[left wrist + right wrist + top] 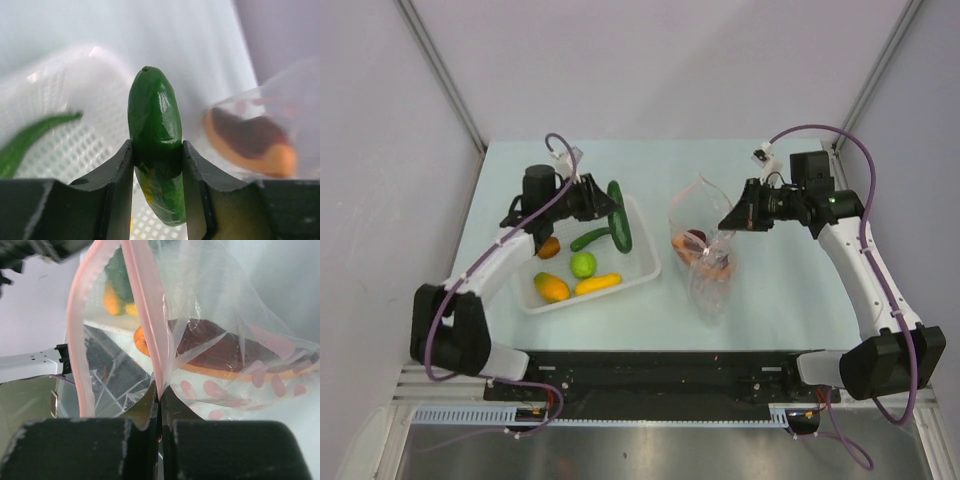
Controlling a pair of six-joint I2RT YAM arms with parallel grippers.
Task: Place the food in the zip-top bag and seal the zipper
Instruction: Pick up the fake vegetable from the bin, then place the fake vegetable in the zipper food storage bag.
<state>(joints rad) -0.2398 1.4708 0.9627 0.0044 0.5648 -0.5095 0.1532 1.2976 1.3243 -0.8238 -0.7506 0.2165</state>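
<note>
The left fingers [117, 187] are clamping a dark green cucumber [154, 120] at its middle, one finger pressing on each side, and are holding it upright in the air over the far right corner of a white basket [638, 258]. Inside the basket a lime-green ball [583, 264], a yellow fruit [597, 284], an orange fruit [551, 287] and a curved green pepper [588, 240] are lying apart from one another.

To the right of the basket, a clear bag [712, 285] is resting on the table [770, 300] with its mouth standing open. The right fingers [215, 450] are pressing together on the pink zipper [150, 305], pinching one side of the strip and lifting that edge. A reddish-brown piece [220, 347] and an orange piece [141, 340] are sitting inside the bag.
</note>
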